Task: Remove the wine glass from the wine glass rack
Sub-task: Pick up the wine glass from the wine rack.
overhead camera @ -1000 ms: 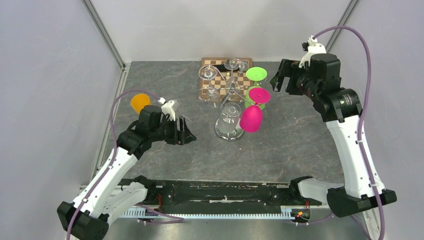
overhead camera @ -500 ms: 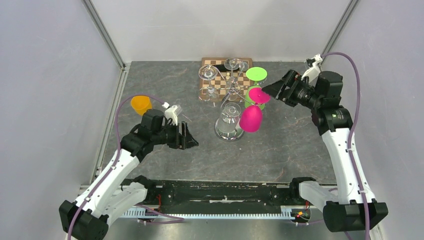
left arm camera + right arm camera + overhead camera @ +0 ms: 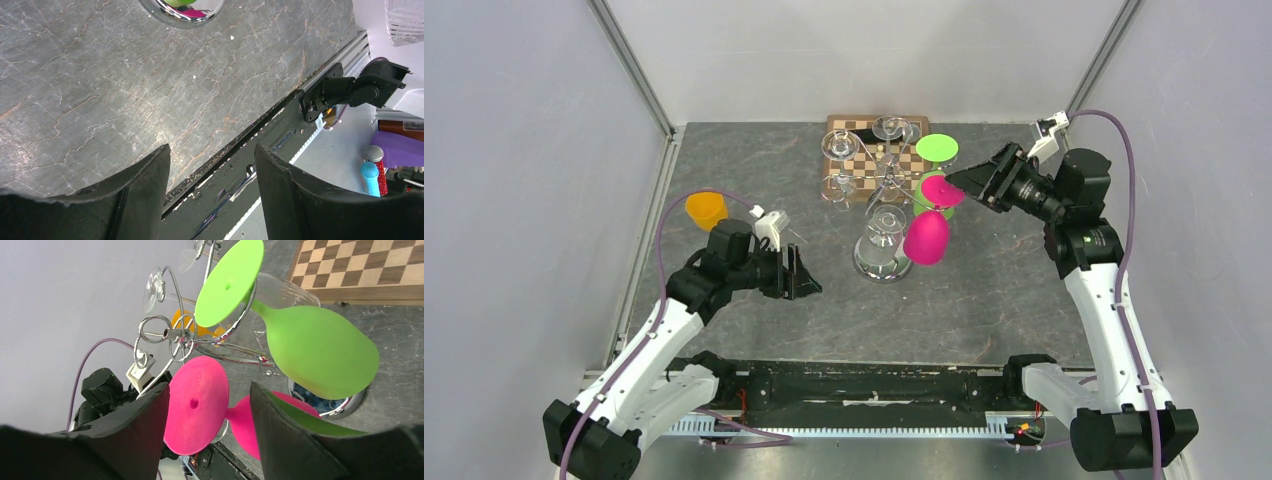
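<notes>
Hovering over the near left of the grey table [image 3: 1004, 290], my left gripper [image 3: 211, 150] is released. Its two fingers are spread, with only tabletop and the table's near edge showing between them. Left of it and a little farther sits an orange cup [image 3: 706, 208]. The wine glass rack [image 3: 886, 180] stands in the middle of the table on its round mirrored base, well apart from my left gripper. On the rack, a clear glass [image 3: 879, 232] hangs bowl-down on the near side, over the base. The pink wine glass [image 3: 926, 238] hangs upside down on the near right arm, its flat foot up in the hook. My right gripper [image 3: 209, 387] comes in from the right at that foot. Its fingers stand apart on either side of the pink disc, unclenched, with a gap visible on one side. Just beyond, a green wine glass [image 3: 320, 357] hangs from the next arm. Farthest, behind the rack, lies a wooden chessboard [image 3: 360, 265].
</notes>
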You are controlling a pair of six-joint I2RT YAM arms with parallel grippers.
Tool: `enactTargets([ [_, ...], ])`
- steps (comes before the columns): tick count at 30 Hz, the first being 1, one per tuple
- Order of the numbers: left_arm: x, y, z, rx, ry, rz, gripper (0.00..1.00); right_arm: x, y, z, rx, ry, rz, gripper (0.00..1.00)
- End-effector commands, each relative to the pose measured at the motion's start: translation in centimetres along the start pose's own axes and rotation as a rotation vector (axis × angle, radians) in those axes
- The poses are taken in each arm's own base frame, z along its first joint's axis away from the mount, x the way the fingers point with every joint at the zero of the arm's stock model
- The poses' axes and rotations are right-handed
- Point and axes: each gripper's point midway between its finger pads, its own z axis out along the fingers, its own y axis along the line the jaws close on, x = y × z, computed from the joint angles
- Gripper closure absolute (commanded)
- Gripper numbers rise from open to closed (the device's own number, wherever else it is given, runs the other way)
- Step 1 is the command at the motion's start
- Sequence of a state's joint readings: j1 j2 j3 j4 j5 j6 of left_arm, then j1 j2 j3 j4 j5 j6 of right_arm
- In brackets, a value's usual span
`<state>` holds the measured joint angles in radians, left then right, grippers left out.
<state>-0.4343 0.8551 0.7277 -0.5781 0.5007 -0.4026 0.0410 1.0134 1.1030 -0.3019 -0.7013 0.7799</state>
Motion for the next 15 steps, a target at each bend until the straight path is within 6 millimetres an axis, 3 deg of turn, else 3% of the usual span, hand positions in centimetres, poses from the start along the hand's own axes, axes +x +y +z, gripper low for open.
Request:
enactTargets([
  [1, -0.44, -0.50, -0.03, 0.027, -0.025, 0.025, 0.31, -0.40, 1.61, -0.48, -0.065, -0.019, -0.016, 0.45],
  [15, -0.30, -0.29, 0.08, 0.015, -0.021, 0.021, 0.32, -0.11, 2.36, -0.85, -0.095, -0.012, -0.013, 0.77],
])
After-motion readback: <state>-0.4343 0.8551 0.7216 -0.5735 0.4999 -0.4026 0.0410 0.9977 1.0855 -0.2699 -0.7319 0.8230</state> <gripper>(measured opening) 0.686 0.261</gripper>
